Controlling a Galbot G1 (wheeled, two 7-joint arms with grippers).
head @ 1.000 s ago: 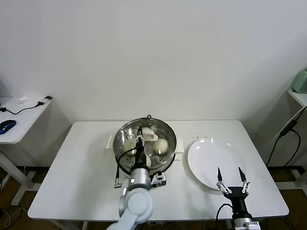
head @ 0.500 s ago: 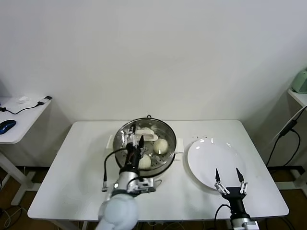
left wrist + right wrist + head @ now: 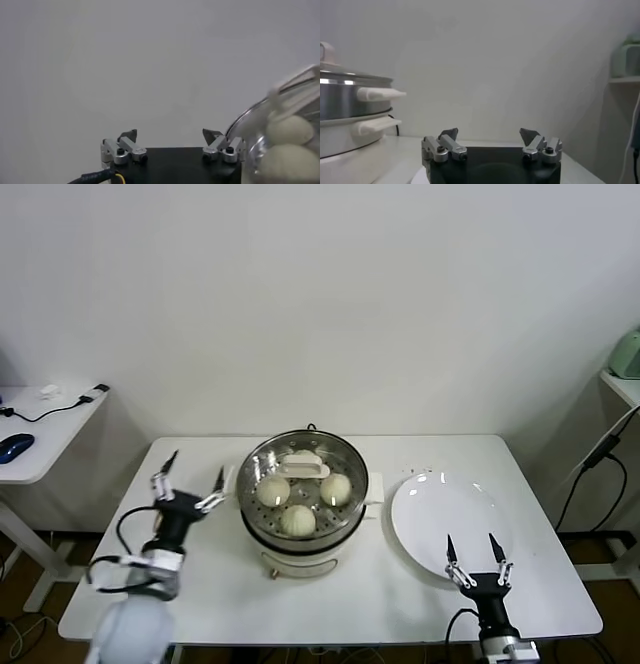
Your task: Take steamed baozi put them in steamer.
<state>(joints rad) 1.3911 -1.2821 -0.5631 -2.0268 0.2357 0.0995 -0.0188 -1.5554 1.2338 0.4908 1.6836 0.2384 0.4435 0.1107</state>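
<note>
The steamer (image 3: 303,536), a shiny steel pot on a white base, stands mid-table. Three cream-white baozi lie in its basket: one at the left (image 3: 272,491), one at the right (image 3: 335,487), one at the front (image 3: 298,521). The glass lid is on, its white handle on top. My left gripper (image 3: 190,476) is open and empty, left of the steamer, above the table. In the left wrist view its fingertips (image 3: 129,135) stand apart, with the steamer rim (image 3: 245,120) and baozi (image 3: 289,130) beside. My right gripper (image 3: 473,548) is open and empty over the plate's front edge.
A flat white plate (image 3: 440,514) lies right of the steamer, nothing on it. The white table (image 3: 200,584) has open room at the front left. A side desk with a mouse (image 3: 14,447) stands at far left. The right wrist view shows the steamer's side (image 3: 350,97).
My left gripper has drawn away from the steamer's lid and swung left, away from the pot, open and empty. A baozi now lies at the basket's front. The right gripper barely moved.
</note>
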